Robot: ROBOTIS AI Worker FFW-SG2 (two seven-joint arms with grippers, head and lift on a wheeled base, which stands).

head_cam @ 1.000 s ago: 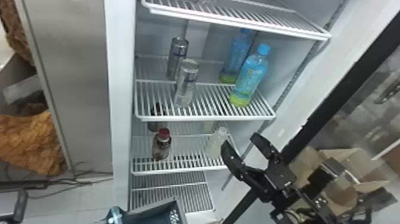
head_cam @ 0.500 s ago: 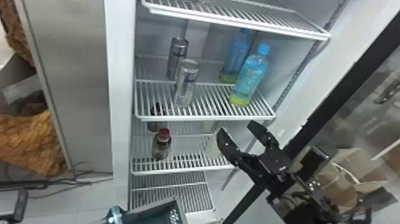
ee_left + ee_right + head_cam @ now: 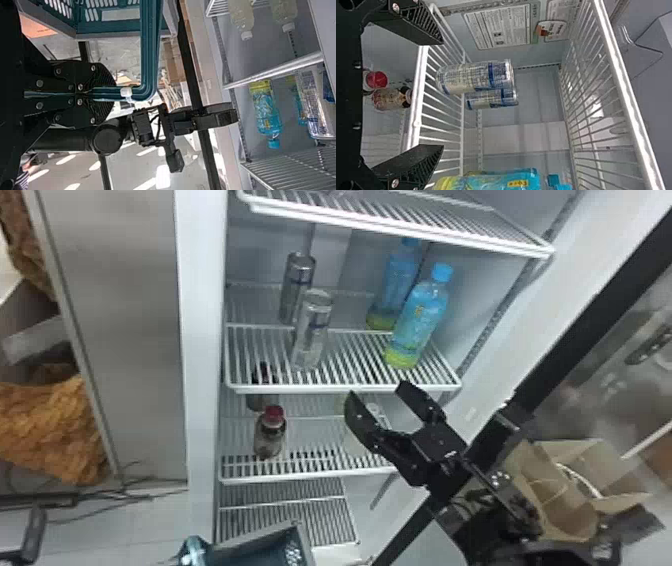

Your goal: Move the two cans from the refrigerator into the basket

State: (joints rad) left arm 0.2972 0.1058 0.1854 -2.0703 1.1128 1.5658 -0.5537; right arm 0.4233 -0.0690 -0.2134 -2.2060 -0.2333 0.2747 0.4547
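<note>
Two silver cans stand on the middle shelf, the front can (image 3: pixel 312 332) before the rear can (image 3: pixel 296 290). Below and to the right of them, at the shelf's front edge, is my right gripper (image 3: pixel 376 392), open and empty. In the right wrist view the front can (image 3: pixel 474 76) lies beyond my right gripper (image 3: pixel 442 94), whose fingers are wide apart; the rear can (image 3: pixel 492 99) is partly hidden behind it. The teal basket (image 3: pixel 250 551) is at the bottom edge. In the left wrist view my left gripper (image 3: pixel 104 94) is shut on the handle (image 3: pixel 149 51) of the basket (image 3: pixel 107 29).
Two blue bottles, one at the front (image 3: pixel 419 322), share the cans' shelf on the right. A red-capped bottle (image 3: pixel 270 435) stands one shelf lower. The upper shelf (image 3: pixel 400 230) hangs above the cans. Right of the fridge are a black door frame (image 3: pixel 575 325) and a cardboard box (image 3: pixel 565 510).
My right gripper has moved up and a little left, from beside the lower shelf to the front edge of the cans' shelf, staying open. The cans and basket have not visibly moved.
</note>
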